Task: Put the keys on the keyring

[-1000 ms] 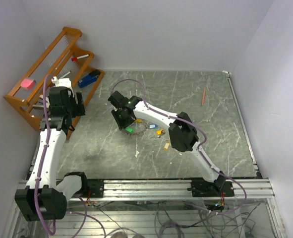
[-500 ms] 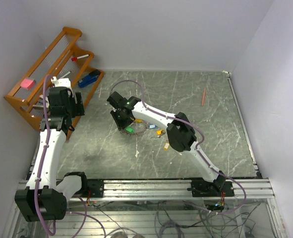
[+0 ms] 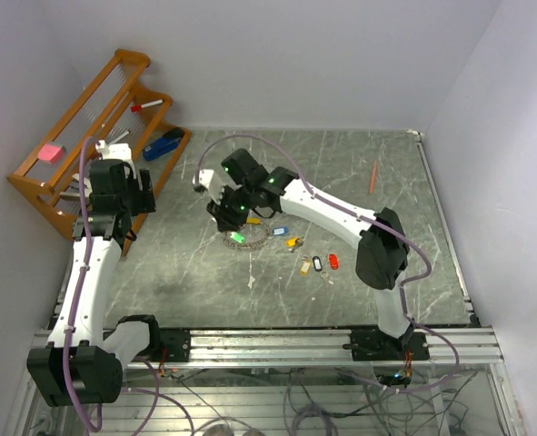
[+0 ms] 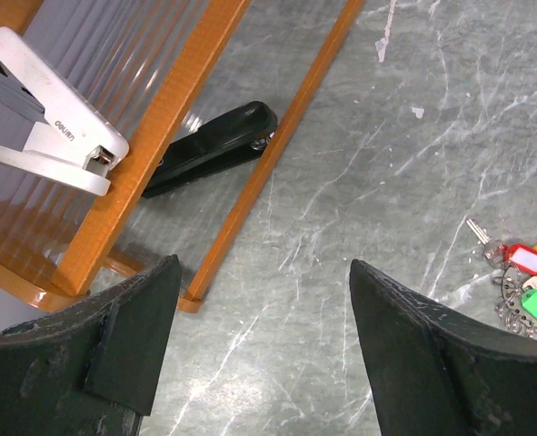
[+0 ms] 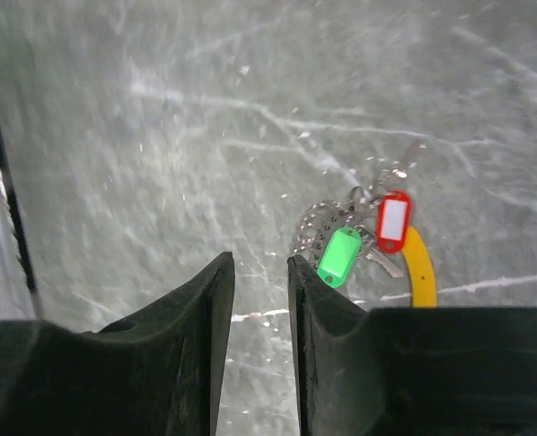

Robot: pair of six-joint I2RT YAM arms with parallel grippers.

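Wooden rack (image 4: 174,100), black stapler (image 4: 209,150), red pen (image 3: 373,177).

**White links, black joints, lilac leads**

The two arms I drive look alike. The left arm (image 3: 84,272) and right arm (image 3: 327,211) have glossy white links between chunky black joint housings, and a lilac cable (image 3: 80,195) runs along each. Small green lights (image 3: 242,205) glow near the right arm's wrist. The left gripper (image 4: 263,272) and right gripper (image 5: 260,272) have matte black fingers (image 4: 422,354) with a rough, grainy surface.
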